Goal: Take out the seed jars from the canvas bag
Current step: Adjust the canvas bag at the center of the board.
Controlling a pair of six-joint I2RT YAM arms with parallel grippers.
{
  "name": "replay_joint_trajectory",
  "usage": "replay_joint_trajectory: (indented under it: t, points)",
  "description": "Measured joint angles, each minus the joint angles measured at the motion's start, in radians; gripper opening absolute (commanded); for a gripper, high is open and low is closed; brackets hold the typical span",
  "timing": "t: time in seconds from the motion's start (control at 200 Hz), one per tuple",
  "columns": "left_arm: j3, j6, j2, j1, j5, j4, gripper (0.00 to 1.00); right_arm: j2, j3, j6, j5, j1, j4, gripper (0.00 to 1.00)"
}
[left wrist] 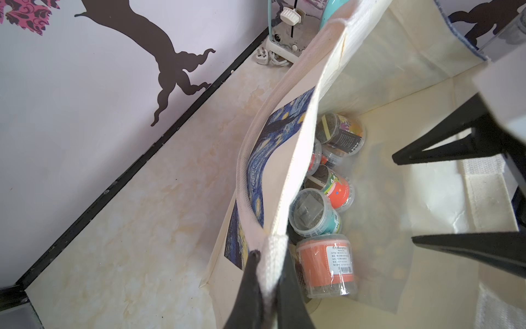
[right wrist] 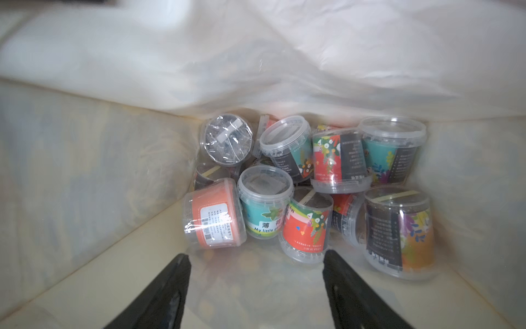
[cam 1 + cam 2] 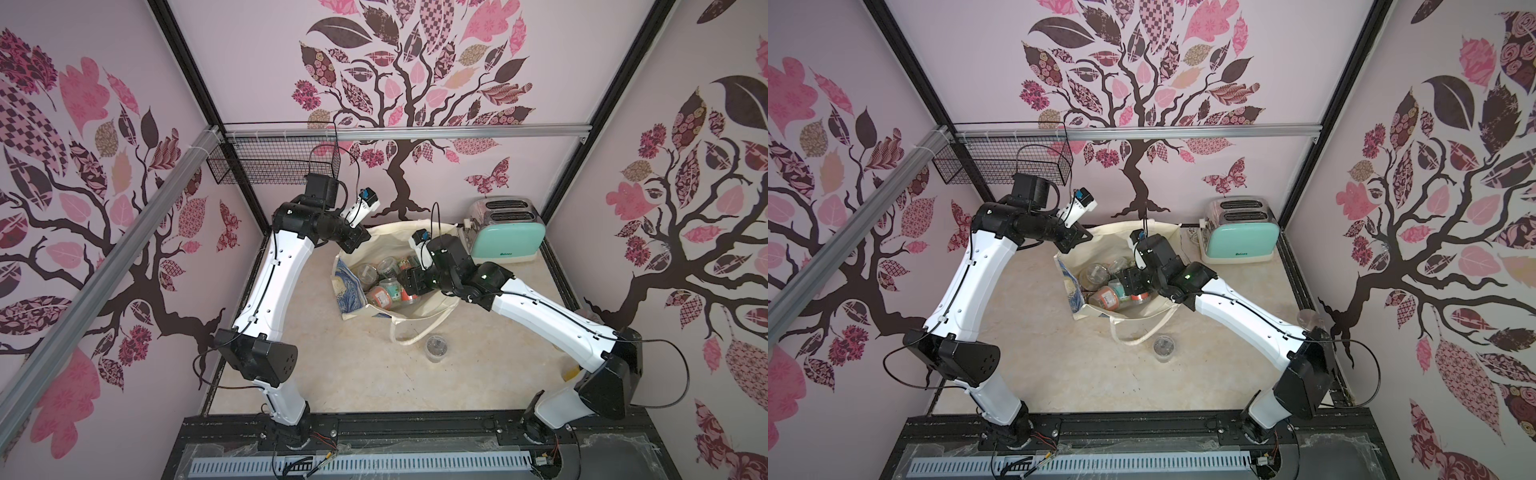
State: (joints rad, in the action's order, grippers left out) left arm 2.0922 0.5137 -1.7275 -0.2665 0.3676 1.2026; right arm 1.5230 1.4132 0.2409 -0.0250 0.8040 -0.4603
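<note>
Many seed jars just ahead of spread right claw (left claw pinching canvas bag)

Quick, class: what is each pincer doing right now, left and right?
Left pincer: shut on the rim of the canvas bag.
Right pincer: open, empty, inside the bag just short of the seed jars.
</note>
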Motion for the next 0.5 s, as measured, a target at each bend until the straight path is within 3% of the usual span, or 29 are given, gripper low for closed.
replay_joint_trajectory:
  t: [0.24, 0.5]
  points:
    - [-0.099, 0.037, 0.058, 0.0, 0.023, 0.003, 0.0, -0.044, -0.219, -0.048, -0.039, 0.097, 0.016, 0.78]
    - [-0.115, 0.08, 0.077, -0.001, 0.078, 0.051, 0.0, -0.081, -0.241, -0.064, -0.13, 0.111, 0.015, 0.84]
